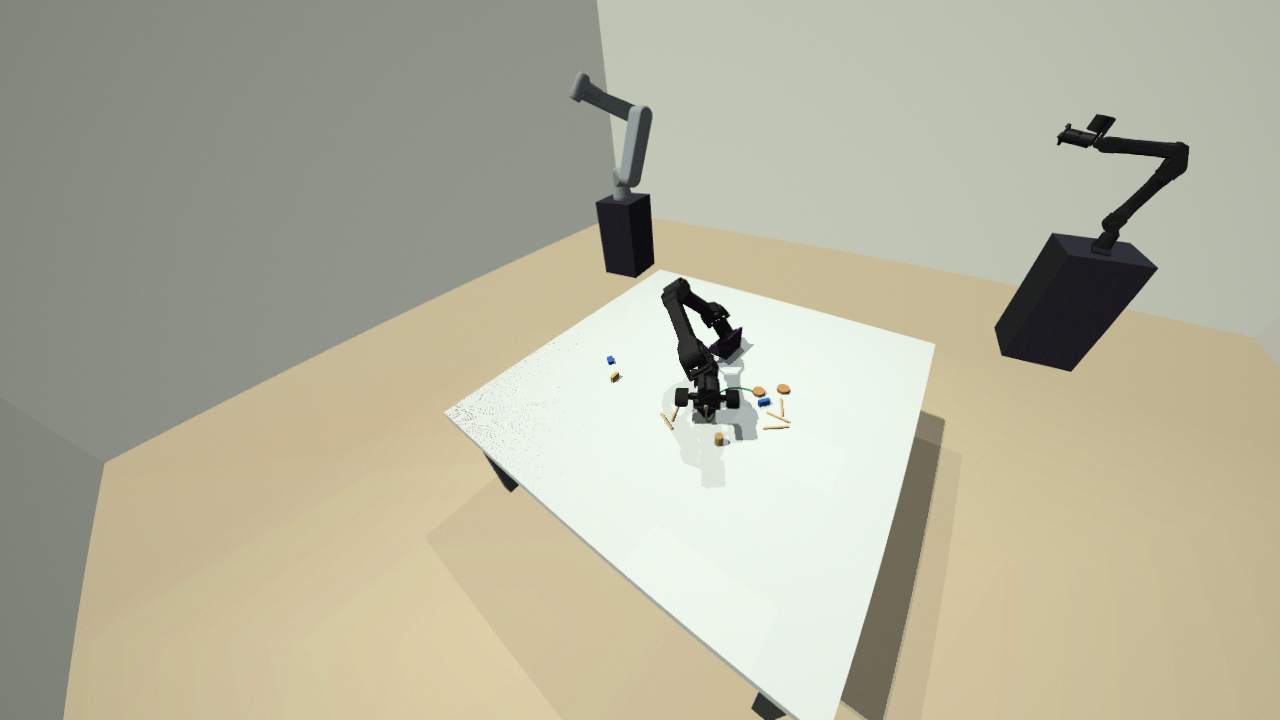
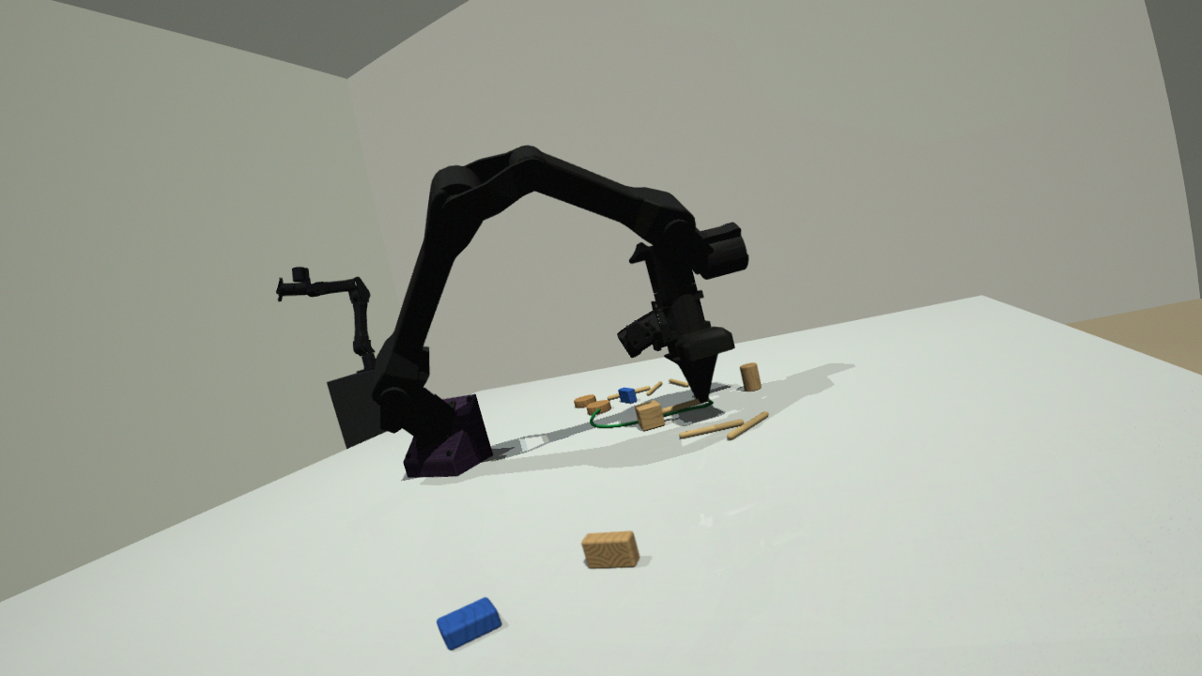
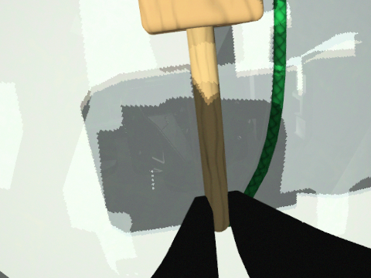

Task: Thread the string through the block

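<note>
My gripper (image 1: 708, 414) (image 2: 704, 398) (image 3: 216, 205) is shut on the string's wooden stick (image 2: 681, 407) (image 3: 210, 143), near its string end, low over the table. The stick points at the wooden block (image 2: 649, 416) (image 3: 201, 13). Its far end is out of sight at the block's near side in the wrist view, and the hole does not show, so how deep it sits cannot be told. The block stands on the table; the arm hides it in the top view. The green string (image 1: 739, 388) (image 2: 620, 426) (image 3: 279, 46) runs beside the block from the round button (image 1: 759, 391) (image 2: 598, 407).
A wooden cylinder (image 1: 718, 438) (image 2: 750, 376) stands beyond the gripper. Loose sticks (image 1: 666, 420) (image 2: 711, 429) lie on both sides. A blue block (image 1: 763, 402) (image 2: 626, 394) and another button (image 1: 783, 388) (image 2: 584, 401) lie near the string's button. A wooden brick (image 2: 609, 549) and blue brick (image 2: 469, 622) lie farther off.
</note>
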Robot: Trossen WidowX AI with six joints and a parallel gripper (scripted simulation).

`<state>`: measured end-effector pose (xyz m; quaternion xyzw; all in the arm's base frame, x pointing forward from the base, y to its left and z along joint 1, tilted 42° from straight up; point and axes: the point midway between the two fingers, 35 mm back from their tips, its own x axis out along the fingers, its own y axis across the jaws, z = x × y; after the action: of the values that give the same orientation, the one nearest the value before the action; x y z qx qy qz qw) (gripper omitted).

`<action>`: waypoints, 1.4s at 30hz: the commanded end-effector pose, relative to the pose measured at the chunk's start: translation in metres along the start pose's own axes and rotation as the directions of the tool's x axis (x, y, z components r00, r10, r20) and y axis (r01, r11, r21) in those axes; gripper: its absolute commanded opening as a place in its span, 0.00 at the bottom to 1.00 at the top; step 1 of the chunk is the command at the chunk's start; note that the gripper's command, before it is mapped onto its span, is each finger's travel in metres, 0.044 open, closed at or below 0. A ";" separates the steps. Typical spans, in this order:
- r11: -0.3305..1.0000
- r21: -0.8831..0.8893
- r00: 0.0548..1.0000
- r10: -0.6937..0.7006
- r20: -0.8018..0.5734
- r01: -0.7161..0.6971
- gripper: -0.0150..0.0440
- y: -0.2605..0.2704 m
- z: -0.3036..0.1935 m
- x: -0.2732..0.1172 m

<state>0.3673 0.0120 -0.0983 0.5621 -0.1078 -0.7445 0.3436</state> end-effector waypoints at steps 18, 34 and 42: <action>1.000 -0.006 1.000 0.004 0.001 -0.004 0.25 0.000 0.028 0.000; 1.000 -0.007 1.000 0.004 0.002 -0.004 0.25 0.000 0.049 0.000; 1.000 -0.008 1.000 0.002 0.003 -0.002 0.43 0.000 0.048 0.000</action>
<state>0.3228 0.0013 -0.0816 0.5594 -0.1059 -0.7455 0.3465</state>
